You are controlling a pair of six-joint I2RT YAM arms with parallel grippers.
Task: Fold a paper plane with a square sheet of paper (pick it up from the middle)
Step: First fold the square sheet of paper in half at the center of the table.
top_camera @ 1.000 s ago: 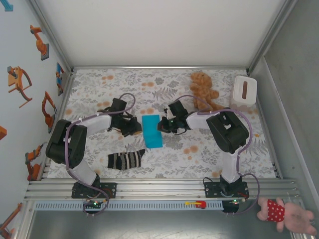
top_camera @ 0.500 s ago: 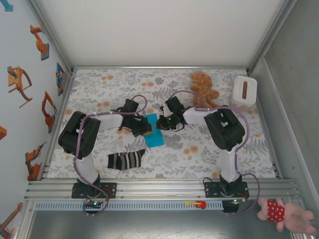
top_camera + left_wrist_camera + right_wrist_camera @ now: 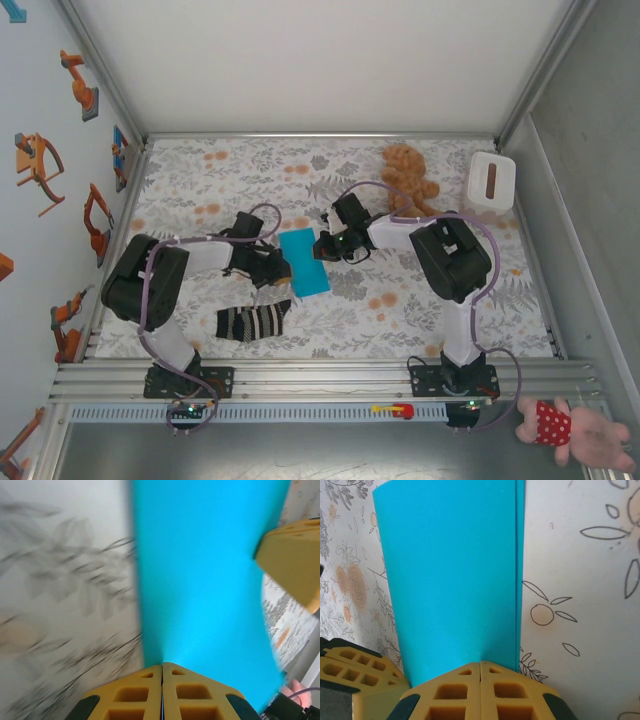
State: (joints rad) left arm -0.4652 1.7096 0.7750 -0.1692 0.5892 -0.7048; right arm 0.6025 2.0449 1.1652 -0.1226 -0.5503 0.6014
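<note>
The square sheet of paper (image 3: pixel 303 262) lies folded in half as a turquoise-blue rectangle on the flowered table, between the two grippers. My left gripper (image 3: pixel 278 266) is shut, its yellow tips (image 3: pixel 162 665) resting on the sheet (image 3: pixel 205 580) near its left edge. From the other side, my right gripper (image 3: pixel 322 247) is shut as well, tips (image 3: pixel 480 663) down on the paper (image 3: pixel 450 570), whose lower layer shows as a thin strip along the right edge. Nothing sits between either pair of jaws. The left wrist view is blurred.
A black-and-white striped sock (image 3: pixel 253 322) lies near the front, left of centre. A brown teddy bear (image 3: pixel 408 178) and a white box (image 3: pixel 492 180) sit at the back right. A pink plush toy (image 3: pixel 570 428) lies off the table at the front right.
My left gripper swept right onto the paper, then drew back a little toward its left edge. The right gripper shifted slightly away and has stayed put since.
</note>
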